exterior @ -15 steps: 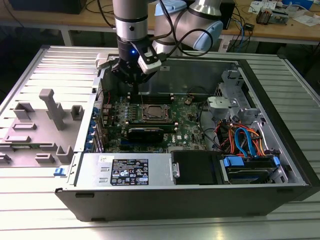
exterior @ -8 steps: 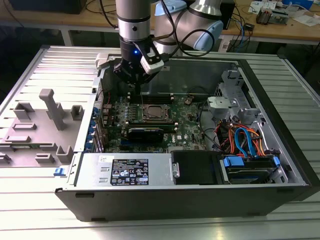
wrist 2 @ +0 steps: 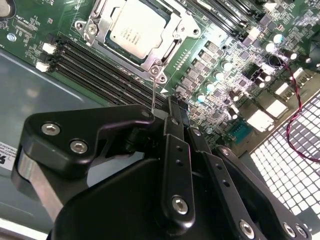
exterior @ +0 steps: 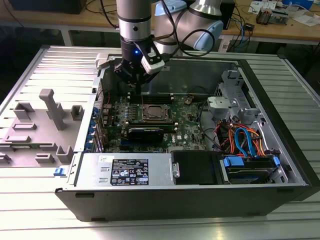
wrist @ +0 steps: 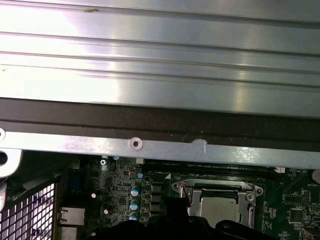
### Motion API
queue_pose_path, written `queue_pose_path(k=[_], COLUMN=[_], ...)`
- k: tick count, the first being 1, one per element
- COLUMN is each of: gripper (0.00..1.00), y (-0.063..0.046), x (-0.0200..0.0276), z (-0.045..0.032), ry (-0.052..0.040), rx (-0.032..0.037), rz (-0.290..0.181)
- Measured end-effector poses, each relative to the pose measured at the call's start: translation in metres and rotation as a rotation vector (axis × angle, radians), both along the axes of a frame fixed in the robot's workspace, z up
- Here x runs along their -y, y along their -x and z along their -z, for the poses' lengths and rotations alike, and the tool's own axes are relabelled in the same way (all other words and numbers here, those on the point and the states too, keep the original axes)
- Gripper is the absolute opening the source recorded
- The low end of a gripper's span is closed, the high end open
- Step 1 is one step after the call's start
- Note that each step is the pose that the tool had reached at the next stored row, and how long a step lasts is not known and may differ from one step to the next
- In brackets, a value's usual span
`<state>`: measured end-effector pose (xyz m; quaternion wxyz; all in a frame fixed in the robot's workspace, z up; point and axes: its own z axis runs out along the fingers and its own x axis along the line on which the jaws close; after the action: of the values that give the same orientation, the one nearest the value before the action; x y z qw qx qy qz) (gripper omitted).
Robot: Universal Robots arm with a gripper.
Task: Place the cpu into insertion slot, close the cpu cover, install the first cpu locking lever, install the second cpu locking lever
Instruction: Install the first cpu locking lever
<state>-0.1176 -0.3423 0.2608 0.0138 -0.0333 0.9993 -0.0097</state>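
In the second wrist view the cpu sat in the insertion slot under the closed cpu cover, just beyond the tool, whose fingers stood pressed together.

A ribbed metal surface of pale grey slats spreads under the whole setup and catches soft, even overhead light, with bright sheen along its ridges. Beyond it, along the far side of the room, runs a long wooden bench on white metal legs. Loose black and blue cables trail over the bench edge, and papers and small electronic boards lie scattered on top. Beneath the bench the space falls into deep shadow, and the floor there cannot be made out.
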Motion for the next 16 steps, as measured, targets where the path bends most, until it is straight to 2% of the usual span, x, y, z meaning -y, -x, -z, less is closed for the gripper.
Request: queue_pose_path(k=[5,16], gripper=[0.11,0.11], y=[-0.0061,-0.0092], x=[0.0,0.0], z=[0.0,0.0001], ry=[0.0,-0.0001], rx=[0.0001,0.0001], rz=[0.0,0.0])
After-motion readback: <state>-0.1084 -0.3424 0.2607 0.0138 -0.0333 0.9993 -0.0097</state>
